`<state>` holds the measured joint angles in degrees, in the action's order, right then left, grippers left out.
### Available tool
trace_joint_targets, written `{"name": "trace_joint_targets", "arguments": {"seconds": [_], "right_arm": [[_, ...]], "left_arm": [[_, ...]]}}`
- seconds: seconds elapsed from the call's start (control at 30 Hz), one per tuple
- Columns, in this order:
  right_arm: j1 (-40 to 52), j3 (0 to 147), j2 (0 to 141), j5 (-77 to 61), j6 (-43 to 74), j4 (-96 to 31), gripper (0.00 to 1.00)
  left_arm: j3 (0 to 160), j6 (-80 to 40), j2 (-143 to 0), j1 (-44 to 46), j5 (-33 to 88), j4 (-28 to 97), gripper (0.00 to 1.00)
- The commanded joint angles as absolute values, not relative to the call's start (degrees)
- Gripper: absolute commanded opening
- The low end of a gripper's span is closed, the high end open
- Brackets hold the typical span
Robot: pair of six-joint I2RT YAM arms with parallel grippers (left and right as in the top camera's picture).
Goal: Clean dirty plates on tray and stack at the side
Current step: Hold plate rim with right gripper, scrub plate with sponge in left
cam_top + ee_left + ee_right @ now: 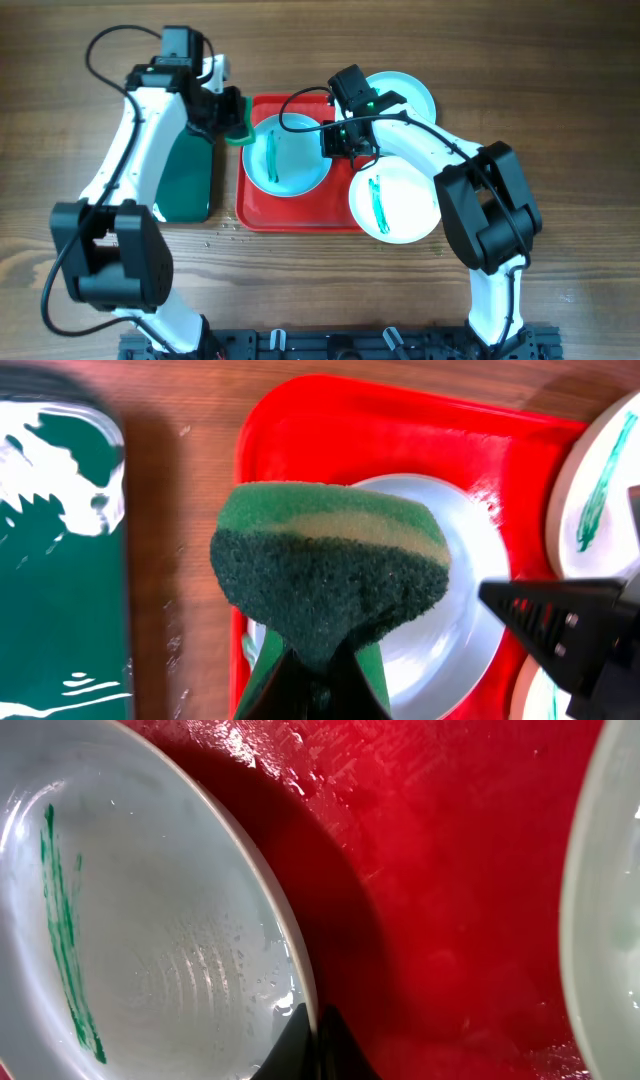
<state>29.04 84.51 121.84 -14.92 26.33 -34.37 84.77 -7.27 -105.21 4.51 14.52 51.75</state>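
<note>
The red tray (pixel 300 215) lies mid-table. A plate (pixel 295 165) with a teal streak is on the tray, tilted. My right gripper (pixel 335 140) is shut on its right rim, and the right wrist view shows the rim (pixel 300 970) pinched between the fingers (pixel 315 1040). A second streaked plate (pixel 400 205) overlaps the tray's right edge. A third plate (pixel 410 95) with a green streak lies at the back right. My left gripper (pixel 232 118) is shut on a green sponge (pixel 330 570) and holds it over the held plate's left edge (pixel 450 590).
A dark green tray (pixel 185 180) lies left of the red tray and also shows in the left wrist view (pixel 60 560). Small drops or crumbs dot the wood near the red tray's front left corner (pixel 225 228).
</note>
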Motion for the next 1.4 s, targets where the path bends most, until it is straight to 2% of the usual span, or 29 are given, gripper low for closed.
{"name": "trace_joint_targets", "arguments": {"seconds": [0.0, 0.17, 0.53, 0.8, 0.93, 1.07, 1.2, 1.3, 1.37], "right_arm": [[28.86, 85.03, 123.33, -16.23, 25.50, -33.91, 0.04], [28.86, 84.86, 123.35, -16.21, 25.47, -34.04, 0.04], [28.84, 84.84, 123.35, -16.19, 25.47, -33.85, 0.04], [28.84, 84.84, 123.35, -16.21, 25.47, -33.85, 0.04], [28.84, 84.82, 123.35, -16.21, 25.69, -33.91, 0.04], [28.84, 84.09, 123.39, -16.08, 28.69, -33.47, 0.04], [28.84, 83.70, 123.39, -16.21, 28.71, -33.21, 0.04], [28.86, 83.70, 123.39, -16.21, 28.71, -33.01, 0.04], [28.86, 83.70, 123.39, -16.21, 28.69, -33.01, 0.04]], "left_arm": [[85.45, -6.26, -110.08, 8.47, 15.90, 48.51, 0.04], [85.45, -10.96, -116.53, 10.55, 9.32, 48.45, 0.04], [82.32, -13.72, -118.21, 12.01, 7.88, 50.98, 0.04], [80.47, -0.27, -118.30, 18.37, 21.06, 55.42, 0.04], [80.47, -2.20, -118.30, 17.41, 20.60, 52.77, 0.04], [80.47, -17.15, -118.30, 14.09, 5.37, 44.14, 0.04], [80.47, -18.70, -118.30, 13.39, -4.36, 35.18, 0.04], [80.47, -18.70, -118.30, 13.39, -5.89, 34.87, 0.04], [80.47, -18.00, -118.30, 13.43, -2.17, 38.50, 0.04]]}}
